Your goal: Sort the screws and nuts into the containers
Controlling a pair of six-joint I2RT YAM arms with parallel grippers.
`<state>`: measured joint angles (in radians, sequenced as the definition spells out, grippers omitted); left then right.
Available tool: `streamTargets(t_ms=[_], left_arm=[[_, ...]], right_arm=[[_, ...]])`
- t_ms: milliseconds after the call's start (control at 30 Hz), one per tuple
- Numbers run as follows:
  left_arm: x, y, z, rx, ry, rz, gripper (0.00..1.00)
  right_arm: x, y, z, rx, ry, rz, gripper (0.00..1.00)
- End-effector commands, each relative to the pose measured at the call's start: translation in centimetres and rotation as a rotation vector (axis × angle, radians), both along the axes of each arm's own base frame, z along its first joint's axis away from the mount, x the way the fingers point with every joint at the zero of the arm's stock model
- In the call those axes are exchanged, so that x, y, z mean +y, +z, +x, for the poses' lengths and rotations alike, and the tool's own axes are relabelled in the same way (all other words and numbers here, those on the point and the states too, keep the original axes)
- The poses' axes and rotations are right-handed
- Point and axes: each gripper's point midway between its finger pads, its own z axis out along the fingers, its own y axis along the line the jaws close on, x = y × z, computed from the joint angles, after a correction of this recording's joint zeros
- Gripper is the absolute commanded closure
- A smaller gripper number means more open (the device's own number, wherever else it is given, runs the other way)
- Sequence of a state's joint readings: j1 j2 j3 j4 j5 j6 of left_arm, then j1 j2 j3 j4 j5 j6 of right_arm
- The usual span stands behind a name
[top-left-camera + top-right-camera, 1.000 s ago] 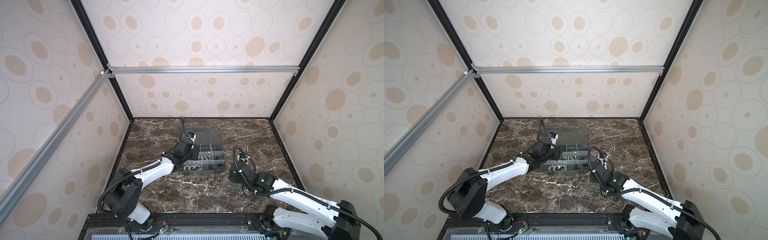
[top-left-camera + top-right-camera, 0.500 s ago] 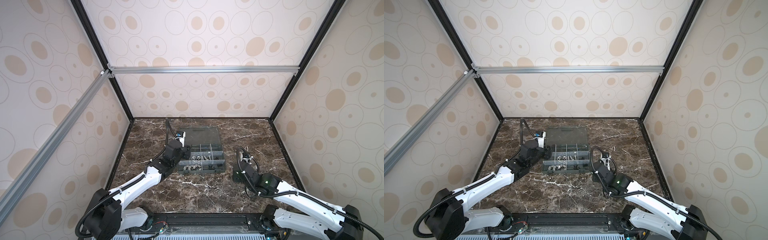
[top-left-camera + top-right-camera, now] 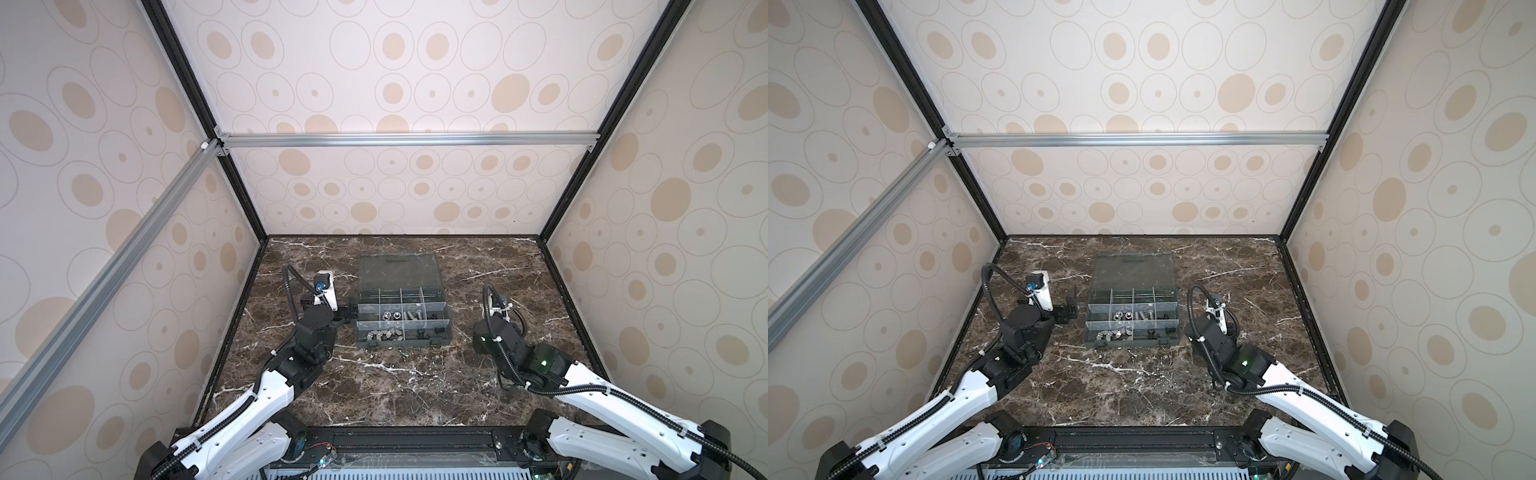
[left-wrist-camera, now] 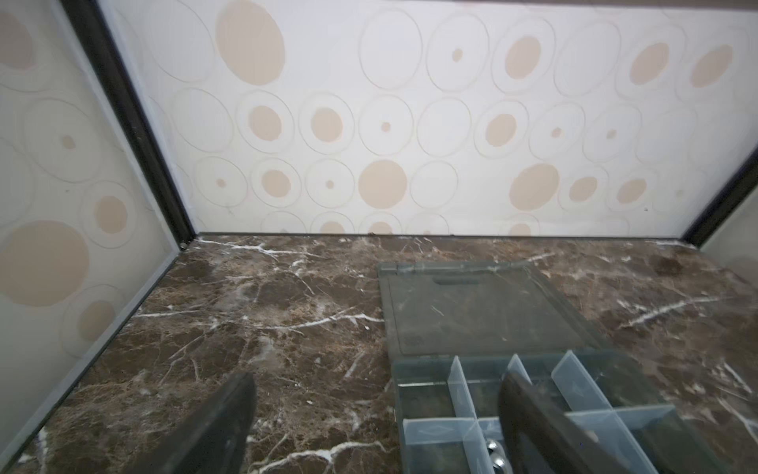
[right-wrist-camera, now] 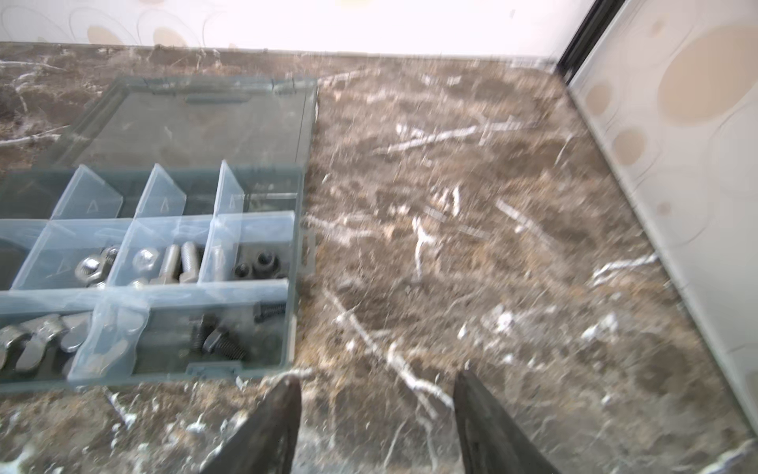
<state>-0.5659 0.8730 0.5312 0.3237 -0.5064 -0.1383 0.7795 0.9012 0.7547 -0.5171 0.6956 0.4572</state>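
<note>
Quick look at where things sit. The organizer box [image 3: 395, 344] is in the middle of the marble table [image 3: 415, 386], with its clear lid [image 3: 399, 270] lying open flat behind it.

All the hardware I can see is in the containers [image 5: 250, 289]:
- The silver screws [image 5: 176, 262] are in a middle-row slot.
- The silver hex nuts [image 5: 90, 266] are one slot over from them.
- The small black ring nuts [image 5: 258, 264] are in the slot on the other side, at the box's right end.
- In the front row, the wedge-shaped silver nuts [image 5: 37, 336] fill the left part.
- The black screws [image 5: 221, 340] lie in the right part of the front row.

I can't spot any loose pieces on the table, though the right wrist view is pretty blurry.

The left fingers [image 4: 217, 422] are spread wide with nothing between them. In both top views they sit just beside the box's left wall, up by the back rows, and the gap shows in a top view, so they're not touching it.

The right fingers [image 5: 270, 431] are also apart and hold nothing. They're low over bare marble, off the box's front right corner and clear of it.
</note>
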Motion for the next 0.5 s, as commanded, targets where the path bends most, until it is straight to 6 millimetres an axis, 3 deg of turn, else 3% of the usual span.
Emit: streamTargets(t_ms=[0,100,167,367,467], left_arm=[[3.7,6.2,-0.4,-0.207,0.194,0.097,0.01],[5.3,7.4,-0.3,-0.243,0.290,0.114,0.01],[6.2,6.4,-0.2,-0.238,0.329,0.120,0.01],[11.5,-1.9,-2.6,-0.156,0.629,0.077,0.01],[12.6,-5.7,-3.3,-0.117,0.664,0.074,0.01]], right_arm=[[-1.2,7.1,2.7,-0.161,0.036,-0.186,0.30],[-2.6,8.9,4.1,-0.197,-0.009,-0.242,0.23],[-3.3,8.0,4.7,-0.210,-0.041,-0.235,0.18],[-4.6,1.7,5.7,-0.273,-0.086,-0.228,0.00],[-5.8,-1.1,6.3,-0.293,-0.095,-0.213,0.00]])
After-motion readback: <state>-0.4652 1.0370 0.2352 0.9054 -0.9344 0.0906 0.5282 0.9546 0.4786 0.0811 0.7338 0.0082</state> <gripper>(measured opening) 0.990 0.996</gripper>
